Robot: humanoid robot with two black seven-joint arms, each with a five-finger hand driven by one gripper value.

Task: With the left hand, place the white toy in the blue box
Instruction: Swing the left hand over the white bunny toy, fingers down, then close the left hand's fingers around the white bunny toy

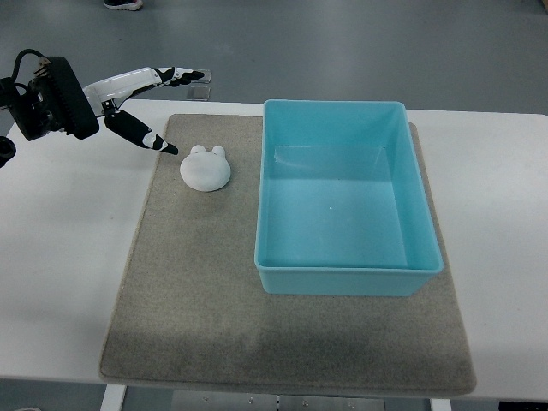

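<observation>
I find no writing I can read anywhere in my view: no label, brand, number or sign on the blue box (347,201), the white toy (205,168), the grey mat (188,300) or the black casing of the left hand (141,103).

A white table (51,257) is carrying a grey felt mat (197,300), which is lying directly on it, covering its middle and leaving bare tabletop showing left and right of the mat.
</observation>
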